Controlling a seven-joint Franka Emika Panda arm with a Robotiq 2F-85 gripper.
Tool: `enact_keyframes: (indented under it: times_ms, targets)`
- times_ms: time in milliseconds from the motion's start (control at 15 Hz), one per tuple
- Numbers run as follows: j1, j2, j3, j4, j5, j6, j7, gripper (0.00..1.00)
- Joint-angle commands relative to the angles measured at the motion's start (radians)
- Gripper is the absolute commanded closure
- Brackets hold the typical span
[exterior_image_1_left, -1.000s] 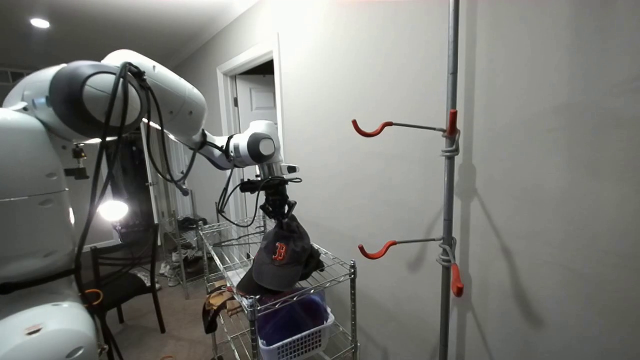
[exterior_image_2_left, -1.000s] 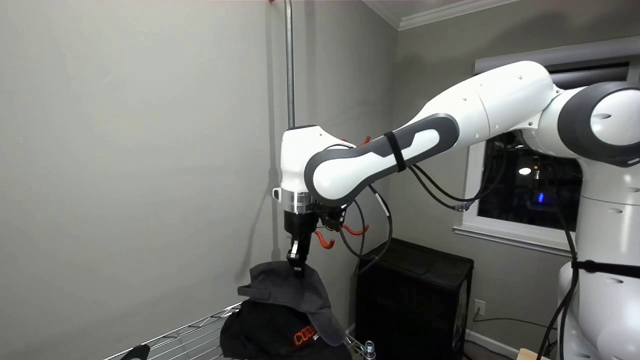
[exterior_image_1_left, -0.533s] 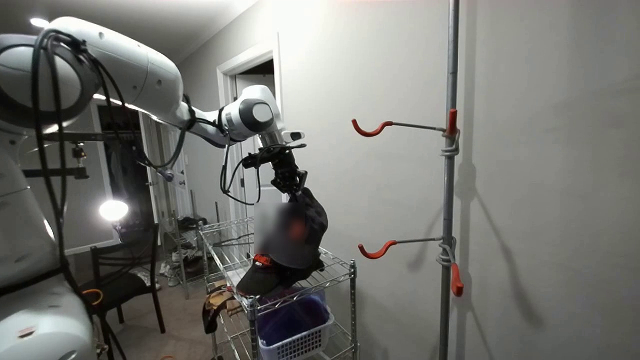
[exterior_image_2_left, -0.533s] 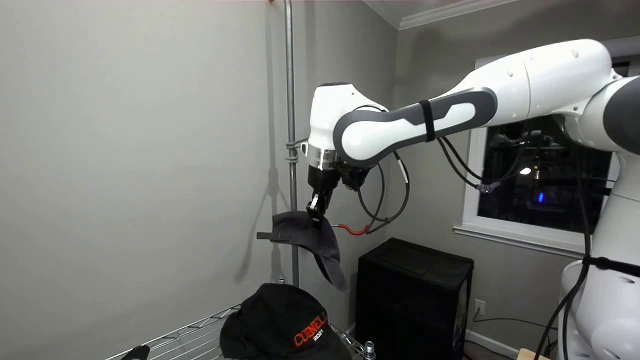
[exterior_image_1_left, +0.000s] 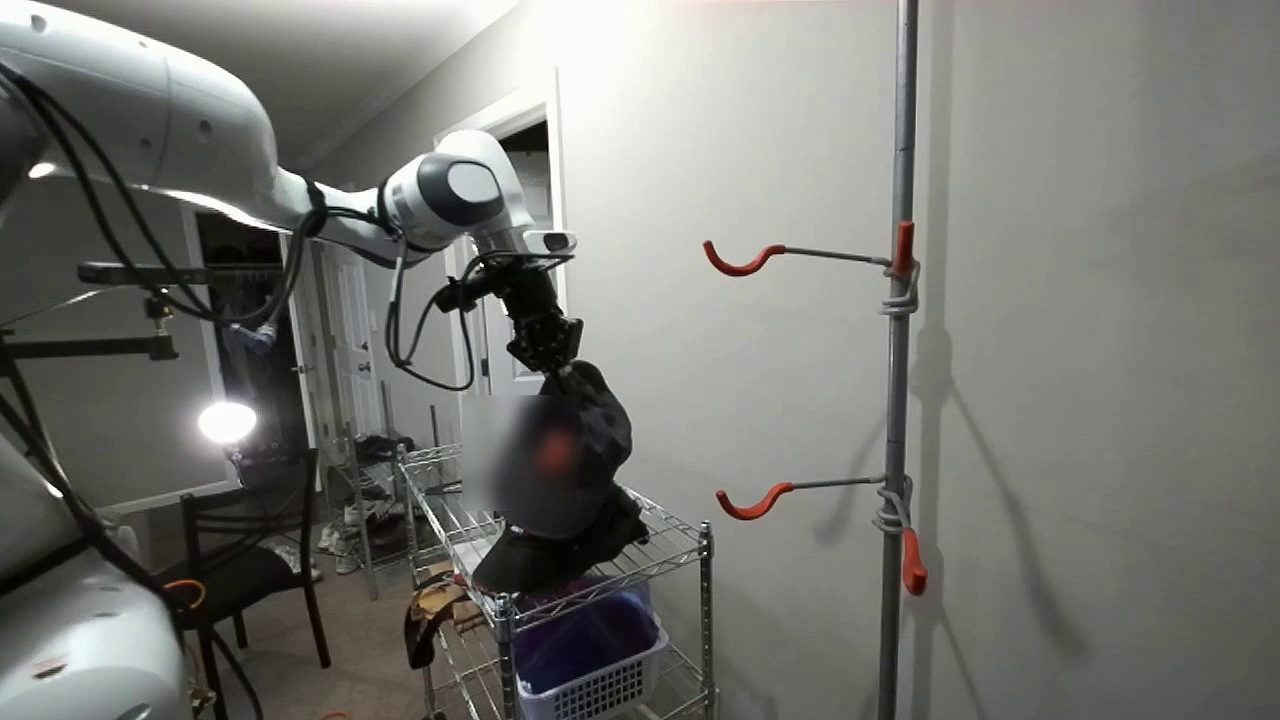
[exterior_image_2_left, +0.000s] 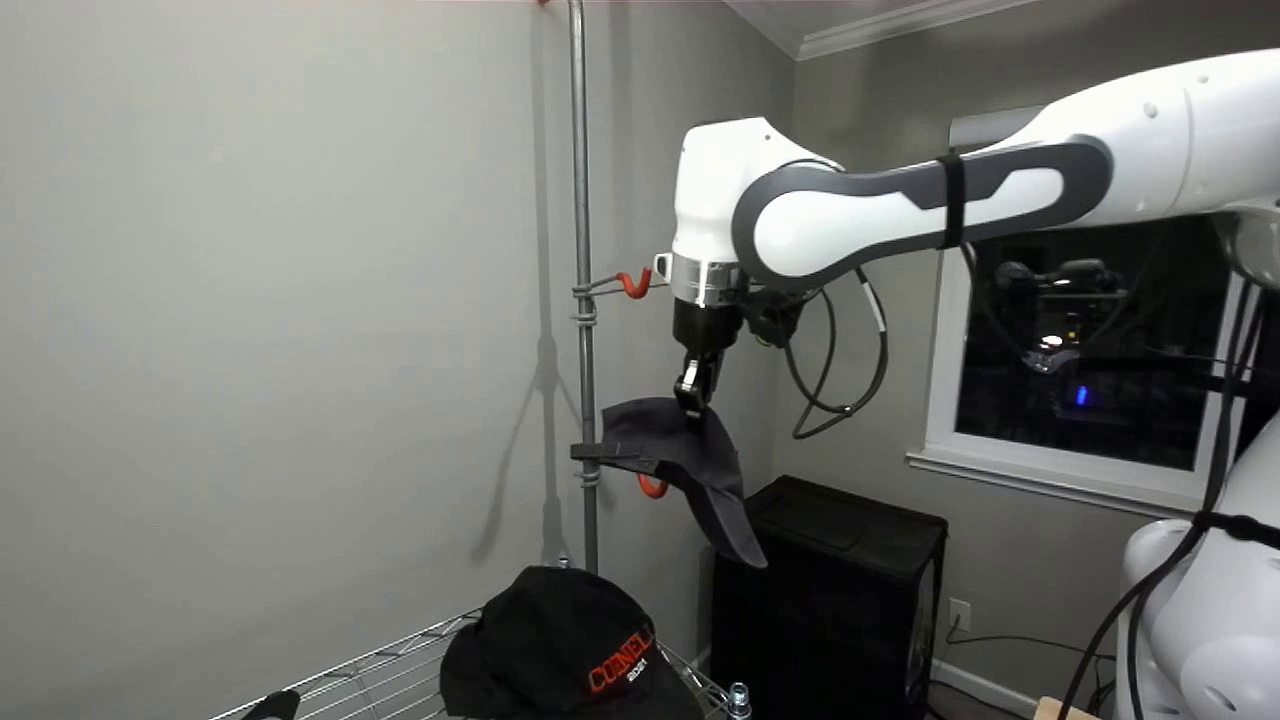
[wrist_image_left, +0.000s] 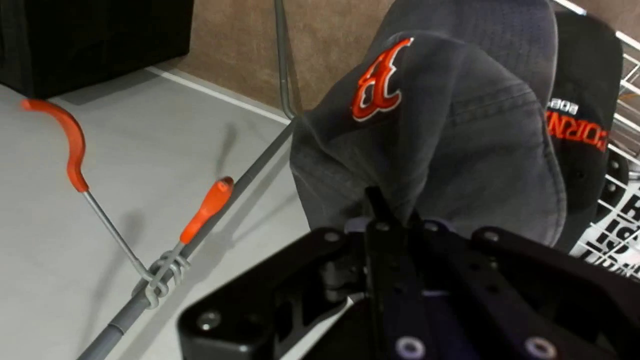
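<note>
My clamped jaws held the cap (wrist_image_left: 435, 135), likely light and soft, by its pinchable crown (wrist_image_left: 485, 165); the wrist-view brim (wrist_image_left: 490, 35) pointed to one o'clock.

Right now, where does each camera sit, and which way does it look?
An exterior view: stands apart, facing the wall and pole; the arm and gripper show.
An exterior view: stands apart, facing the pole and window; the arm and gripper show.
Wrist view: rides on the arm's end, looking down past the gripper at the gray cap it holds; the gripper shows.
Both exterior views share the pole, gray cap and black cap below.
</note>
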Motion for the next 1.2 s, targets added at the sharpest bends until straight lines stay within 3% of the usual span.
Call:
enact_keyframes:
  times_ms: [0, 200, 400, 867, 1133]
  targets:
    - [-0.017, -0.235, -0.002, -0.139, -0.018, -0.144, -0.001, 0.99]
    - [-0.066, -0.37, -0.03, -0.226, -0.05, -0.26, 0.046, 0.99]
    - [-0.139, -0.417, -0.071, -0.305, -0.108, -0.277, 0.085, 0.99]
    - [-0.281, -0.259, -0.183, -0.352, -0.204, -0.036, 0.124, 0.99]
    - [-0.355, -0.163, -0.195, -0.309, -0.276, 0.076, 0.185, 0.99]
